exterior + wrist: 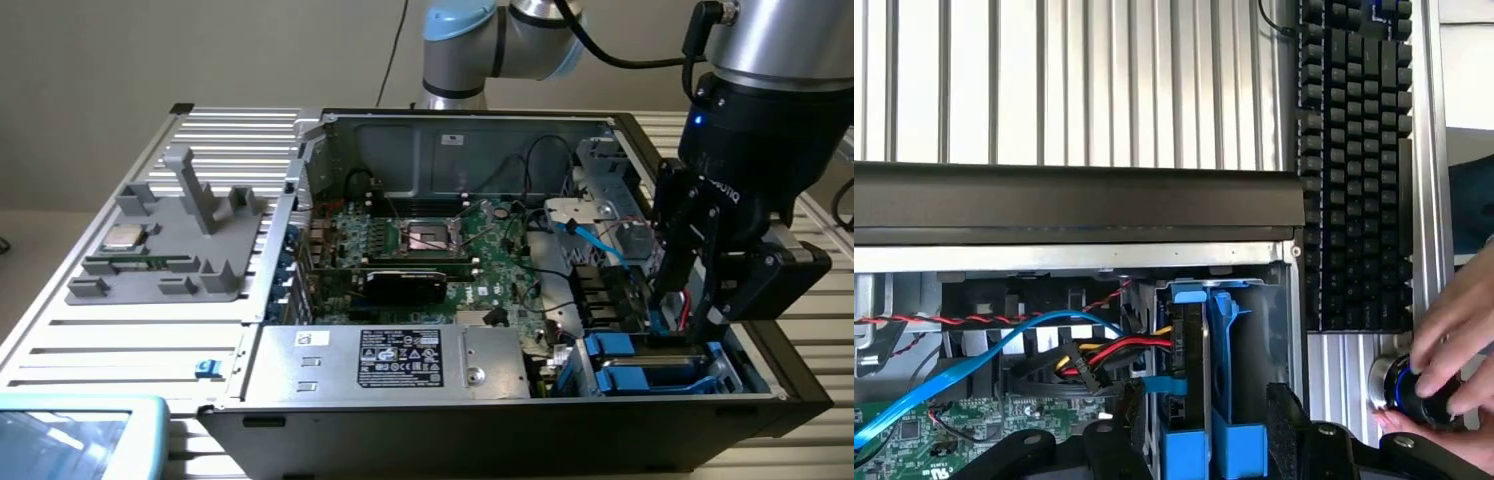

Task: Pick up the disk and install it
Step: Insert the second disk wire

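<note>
Nearest to us in the exterior view, the large grey metal box [387,362] with its black label sits at the front of the open computer case [441,150]. To the exterior view's right of it lies the drive bay, where we see the disk [638,378] in its bright blue frame, seated low among the blue rails. In the wrist view the disk [1199,370] stands on edge in its slot beside red and yellow cables [1119,352].

Above the bay hangs the gripper [710,290]; we find its black fingers [1289,415] spread wide on either side of the blue frame, clear of it and gripping nothing.

Further in, the green motherboard [441,250] fills the case floor. On the slatted table [80,330], toward the exterior view's left, a grey fixture [167,245] carries the small square silver processor chip [124,237].

Beyond the case wall in the wrist view we see a black keyboard [1354,160], and a person's hand [1454,340] resting on a round knob [1414,385]
</note>
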`<state>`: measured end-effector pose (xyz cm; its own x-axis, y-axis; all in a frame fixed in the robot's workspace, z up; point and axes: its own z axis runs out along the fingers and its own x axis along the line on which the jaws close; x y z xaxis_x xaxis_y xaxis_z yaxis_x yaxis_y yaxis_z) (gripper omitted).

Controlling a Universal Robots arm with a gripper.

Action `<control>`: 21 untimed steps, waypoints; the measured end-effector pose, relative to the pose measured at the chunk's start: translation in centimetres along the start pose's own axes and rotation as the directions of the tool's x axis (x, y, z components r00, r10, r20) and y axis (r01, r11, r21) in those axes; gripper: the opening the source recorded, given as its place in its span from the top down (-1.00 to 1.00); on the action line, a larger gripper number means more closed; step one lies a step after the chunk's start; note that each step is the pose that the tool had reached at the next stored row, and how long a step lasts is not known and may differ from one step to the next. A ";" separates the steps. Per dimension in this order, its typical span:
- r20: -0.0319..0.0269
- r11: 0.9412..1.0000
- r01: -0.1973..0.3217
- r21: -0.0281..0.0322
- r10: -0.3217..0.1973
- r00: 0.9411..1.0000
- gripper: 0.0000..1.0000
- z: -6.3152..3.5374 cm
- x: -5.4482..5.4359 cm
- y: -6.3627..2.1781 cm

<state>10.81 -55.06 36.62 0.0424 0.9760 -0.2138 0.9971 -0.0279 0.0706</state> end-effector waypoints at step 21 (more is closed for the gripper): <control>0.000 1.000 0.000 0.000 0.000 1.000 0.47 -0.01 0.0 0.00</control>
<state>10.81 -55.06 36.63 0.0424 0.9759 -0.2140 0.9971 -0.0278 0.0706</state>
